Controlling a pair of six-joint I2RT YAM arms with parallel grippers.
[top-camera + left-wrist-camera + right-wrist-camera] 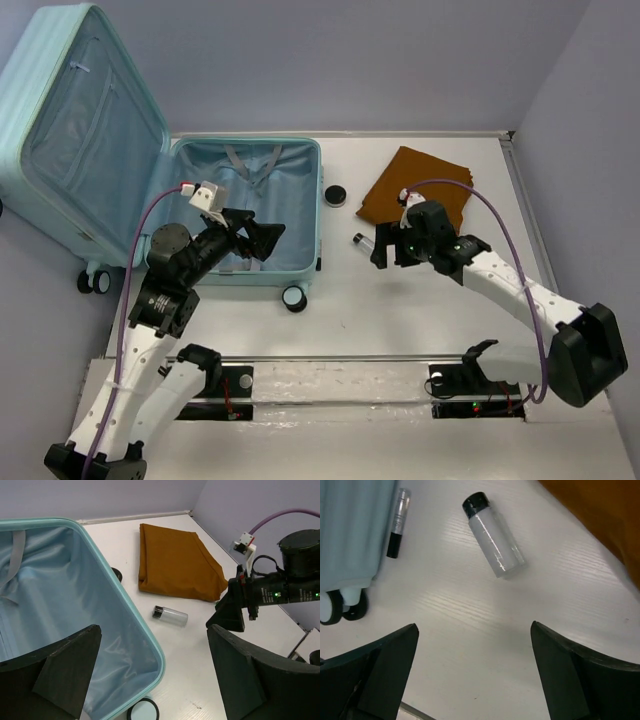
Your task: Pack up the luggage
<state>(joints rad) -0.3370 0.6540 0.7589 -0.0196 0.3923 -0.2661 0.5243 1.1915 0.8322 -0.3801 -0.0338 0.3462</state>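
Observation:
The pale aqua luggage (300, 150) lies open on the table, its lid (80, 130) leaning up at the back left. Its blue lining (60, 605) shows nothing packed. My left gripper (268, 240) hangs open and empty over the right side of the base shell; in the left wrist view (155, 680) it straddles the rim (127, 610). A small clear bottle with a black cap (494, 535) lies on the table right of the luggage. It also shows from above (362, 240) and from the left wrist (170, 615). My right gripper (378, 250) is open and empty, just beside the bottle (475, 670).
A folded brown cloth (415, 185) lies at the back right, behind the bottle (175, 562). A thin black-and-clear tube (398, 522) lies against the luggage's ribbed shell (355, 530). Black wheels (294, 298) (335, 195) stick out from the shell. Walls close in at the back and right.

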